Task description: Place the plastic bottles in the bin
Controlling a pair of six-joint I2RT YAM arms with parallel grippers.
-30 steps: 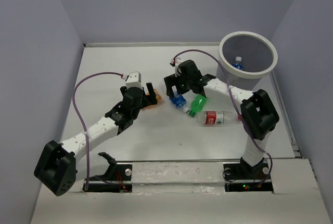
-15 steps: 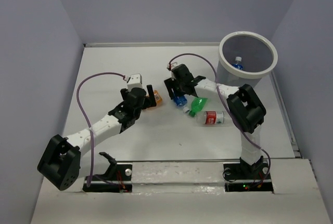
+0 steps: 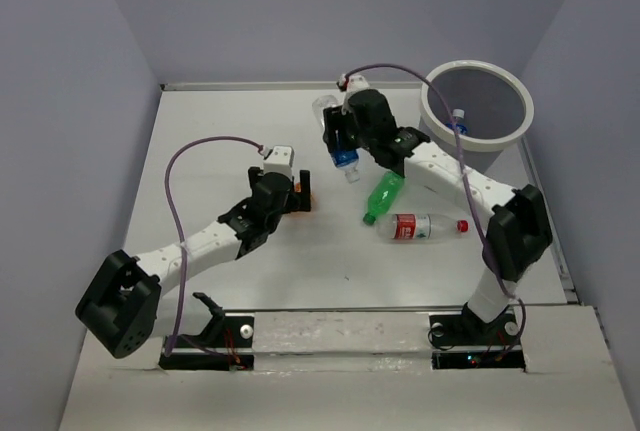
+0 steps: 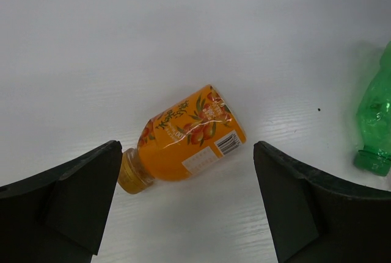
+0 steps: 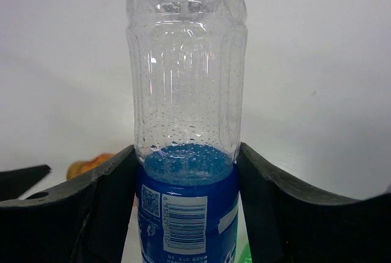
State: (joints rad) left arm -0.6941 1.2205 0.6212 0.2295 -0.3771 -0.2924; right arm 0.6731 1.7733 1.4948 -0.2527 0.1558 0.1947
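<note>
The right gripper point(image 5: 185, 156) is clamped on a clear plastic bottle with a blue label point(image 5: 186, 122), its jaws pressing the label band, and the top view suggests the bottle hangs off the white bench point(image 3: 230, 131), short of the tall round light-grey bin with a white rim point(image 3: 475, 144), so the step in hand looks like the carry to the bin. Next it should travel right until the bottle is over the dark opening, then let go. The left gripper point(image 4: 186, 147) stands wide, straddling a stubby orange plastic bottle point(image 4: 183, 138) lying on its side, untouched; it needs to lower and close. A green plastic bottle point(image 3: 383, 194) and a clear red-labelled bottle point(image 3: 418, 227) wait on the bench
</note>
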